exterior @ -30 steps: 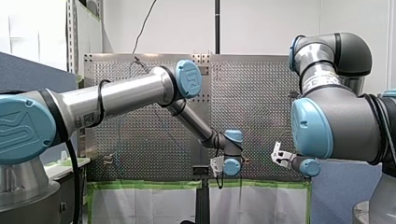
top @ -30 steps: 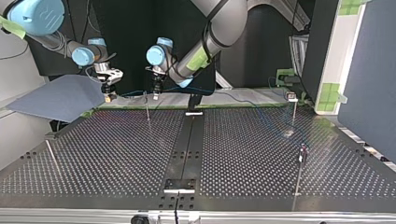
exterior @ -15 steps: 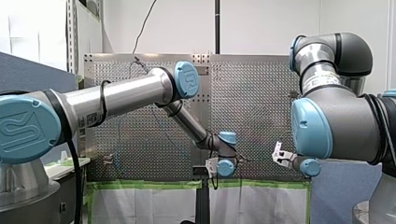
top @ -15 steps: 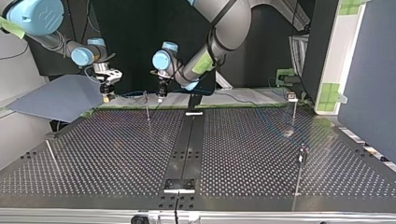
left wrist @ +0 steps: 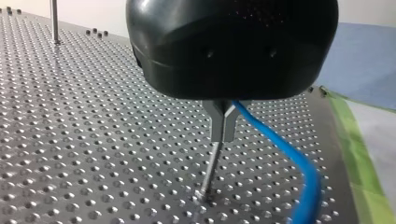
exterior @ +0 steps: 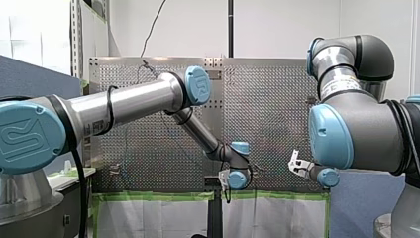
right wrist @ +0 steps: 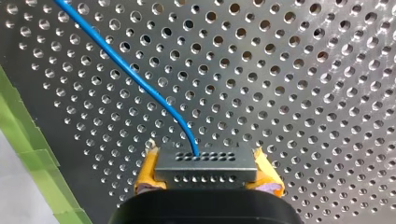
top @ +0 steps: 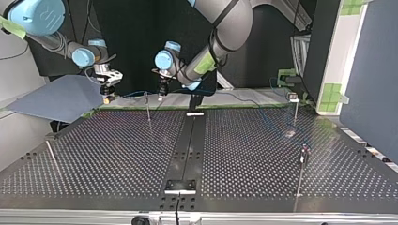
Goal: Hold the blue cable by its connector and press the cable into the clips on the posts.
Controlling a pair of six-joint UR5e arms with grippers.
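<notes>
Holding the connector [right wrist: 205,171] by its two ends in my right claw [right wrist: 208,161], clamped tight between the yellow pads [right wrist: 147,176], above the counter [top: 117,154] near the corner at the top view's left, on the arms' side. Out of the connector's face and straight away from that claw, the blue cable [right wrist: 135,77], taut enough to run in a nearly straight line. Further along, the same cable beside the metal fingers [left wrist: 217,122] of my left claw [left wrist: 223,139], drawn together with no gap to speak of; seemingly nipping the cable, with the free length leaving at their side and sagging toward the counter. Right under those fingers, seen along the left wrist, a thin upright post [left wrist: 211,170], foot planted in the counter; top and clip hidden behind the fingertips, so cannot tell whether seated yet.

Worth weighing before the press: long axis of the cable level and roughly parallel to the counter's edge on the arms' side, stretched from one claw to the other, with the post between the two and far nearer my left claw, just beside it in the top view. Probably calls for a short push down by the left with tension from the right; with too much slack, likely to slip past the clip. Three more posts [top: 296,111] well apart across the counter; cannot tell from here whether already threaded
</notes>
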